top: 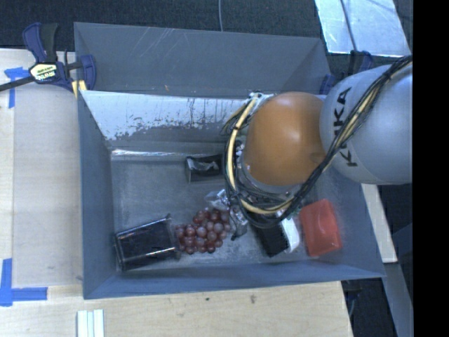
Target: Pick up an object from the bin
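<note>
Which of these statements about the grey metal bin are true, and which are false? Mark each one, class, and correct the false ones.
1. The bunch of dark red grapes lies near the front wall of the grey metal bin. True.
2. The red rectangular block lies at the view's left end of the bin. False: it lies at the right end, beside the arm.
3. The black rectangular box with a clear lid rests on top of the grapes. False: it lies beside them, on the view's left.
4. The small crumpled black object lies apart from the grapes, nearer the back wall. True.
</note>
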`<move>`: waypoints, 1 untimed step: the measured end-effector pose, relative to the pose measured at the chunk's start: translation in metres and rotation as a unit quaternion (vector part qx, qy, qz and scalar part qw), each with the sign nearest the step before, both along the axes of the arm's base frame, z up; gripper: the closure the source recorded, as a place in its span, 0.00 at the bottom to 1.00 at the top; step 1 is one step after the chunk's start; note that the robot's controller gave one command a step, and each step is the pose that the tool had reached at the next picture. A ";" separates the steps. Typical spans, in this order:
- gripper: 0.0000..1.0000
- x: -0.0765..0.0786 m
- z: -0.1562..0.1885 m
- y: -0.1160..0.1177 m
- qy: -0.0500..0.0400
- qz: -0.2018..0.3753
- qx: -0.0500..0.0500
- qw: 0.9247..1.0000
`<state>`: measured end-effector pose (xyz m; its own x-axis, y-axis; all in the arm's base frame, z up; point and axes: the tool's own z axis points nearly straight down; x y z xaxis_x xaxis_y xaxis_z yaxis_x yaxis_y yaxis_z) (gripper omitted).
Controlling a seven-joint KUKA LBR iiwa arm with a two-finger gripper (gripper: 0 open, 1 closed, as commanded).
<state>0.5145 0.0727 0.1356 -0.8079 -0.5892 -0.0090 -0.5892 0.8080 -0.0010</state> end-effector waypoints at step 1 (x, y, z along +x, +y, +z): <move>1.00 0.000 0.006 0.000 -0.001 0.000 0.000 1.000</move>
